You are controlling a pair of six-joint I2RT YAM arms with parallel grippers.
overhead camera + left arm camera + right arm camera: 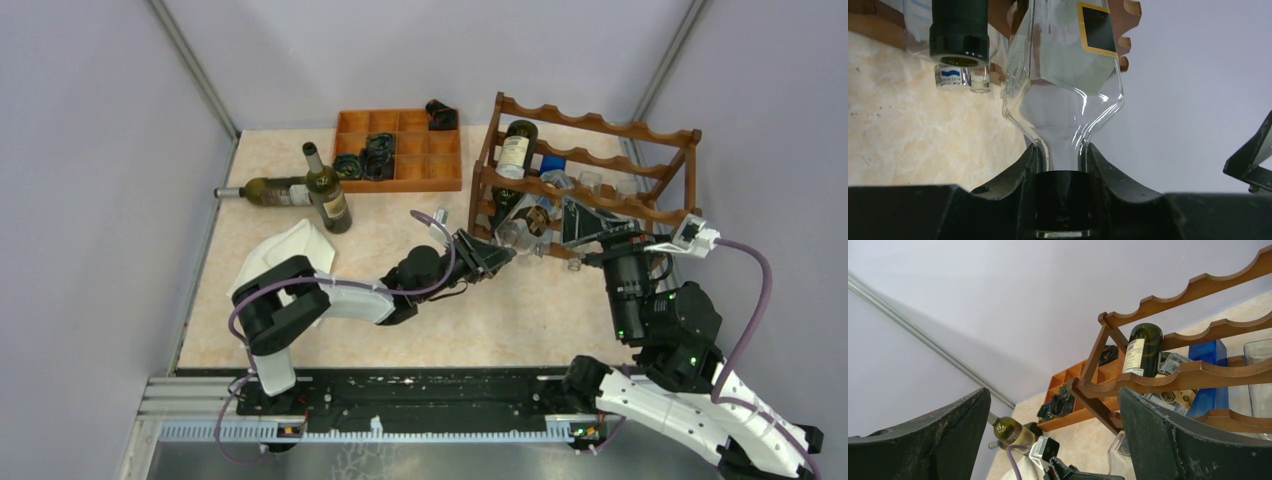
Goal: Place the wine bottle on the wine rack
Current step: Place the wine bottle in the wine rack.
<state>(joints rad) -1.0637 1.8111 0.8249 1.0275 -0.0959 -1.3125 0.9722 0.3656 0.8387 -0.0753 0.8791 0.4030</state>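
Note:
My left gripper is shut on the neck of a clear glass wine bottle, just above its dark cap. The bottle has a black, gold-edged label, and its body points into the bottom left of the reddish-brown wine rack. A dark green wine bottle lies in an upper tier at the rack's left end. My right gripper hovers open at the rack's front, to the right of the clear bottle, with nothing between its fingers.
An orange-brown compartment tray with dark items sits left of the rack. Two more wine bottles stand at far left, one upright, one lying. A blue box and clear glassware sit inside the rack.

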